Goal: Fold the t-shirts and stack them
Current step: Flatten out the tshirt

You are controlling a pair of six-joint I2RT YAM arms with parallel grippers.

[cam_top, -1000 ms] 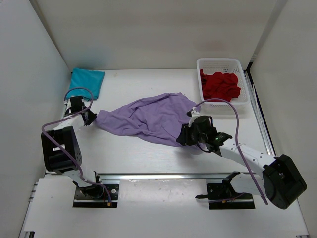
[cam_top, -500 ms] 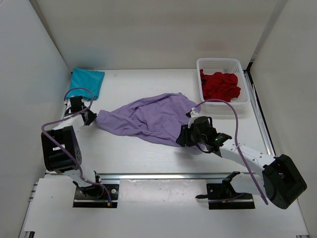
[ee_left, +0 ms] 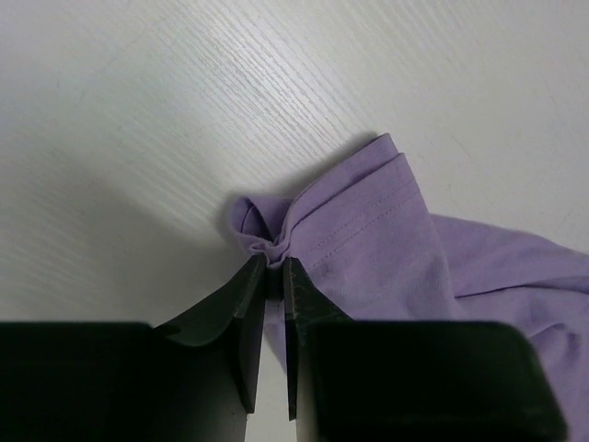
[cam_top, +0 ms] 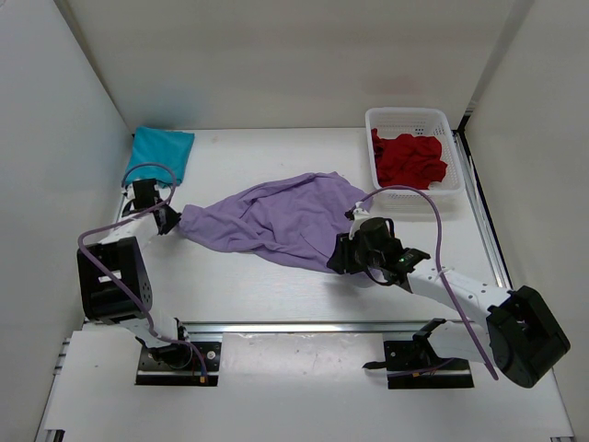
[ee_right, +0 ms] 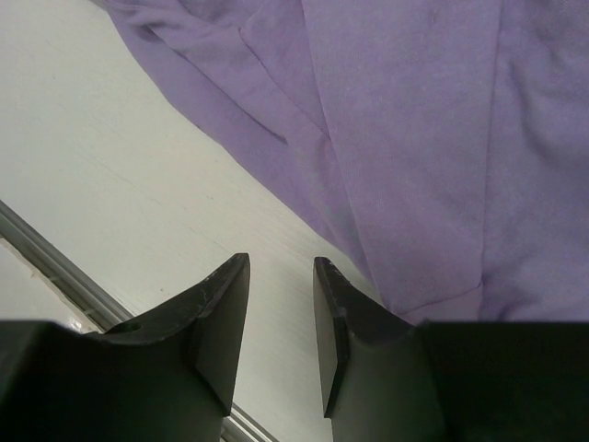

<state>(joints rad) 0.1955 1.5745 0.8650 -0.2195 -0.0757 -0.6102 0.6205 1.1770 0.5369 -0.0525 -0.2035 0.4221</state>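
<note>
The left gripper [ee_left: 274,262] is clenched on a bunched corner of the lavender shirt [cam_top: 276,221], which sprawls across the middle of the table [cam_top: 248,281]. The right gripper [ee_right: 281,267] hangs released, jaws empty, at that shirt's near edge. The teal shirt [cam_top: 161,149] lies at the far left, and the dark red shirt [cam_top: 409,158] is heaped in the white basket [cam_top: 405,114] at the far right.

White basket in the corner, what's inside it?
A crumpled dark red t-shirt lies inside the white basket, covering most of its floor. Anything under the shirt is hidden.
</note>
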